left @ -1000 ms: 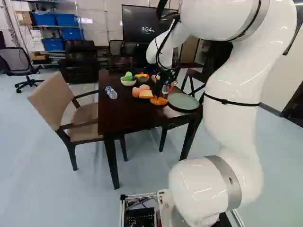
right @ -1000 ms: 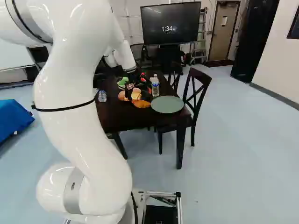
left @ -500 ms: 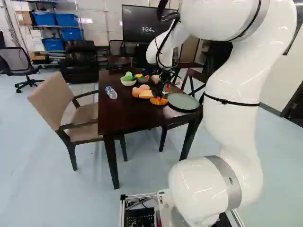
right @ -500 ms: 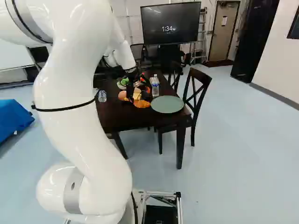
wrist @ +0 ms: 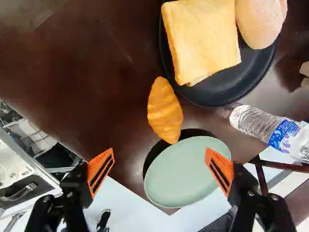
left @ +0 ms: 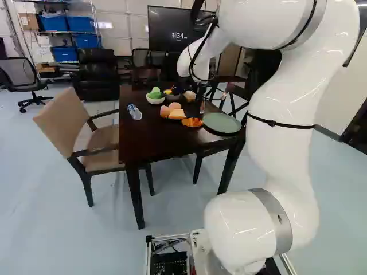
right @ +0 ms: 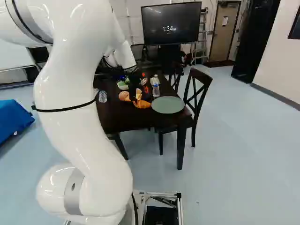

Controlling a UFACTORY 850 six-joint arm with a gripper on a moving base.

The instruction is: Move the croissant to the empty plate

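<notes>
A dark wooden table point(left: 137, 140) stands on a pale bluish floor point(left: 46, 223), with a beige-padded armchair point(left: 60, 120) at its left and a dark wooden chair point(right: 201, 76) at its right. On the far side, a large black screen point(right: 171, 28) stands before a white panelled wall point(left: 120, 35), blue bins point(left: 64, 54) and a black recliner point(left: 94, 74) to the left, a brownish door point(right: 222, 40) to the right.

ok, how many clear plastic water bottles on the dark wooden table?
2: one bottle behind the pale green round plate in the right base view, the other bottle near the left edge of the table in the left base view. The arm may hide more.
</notes>
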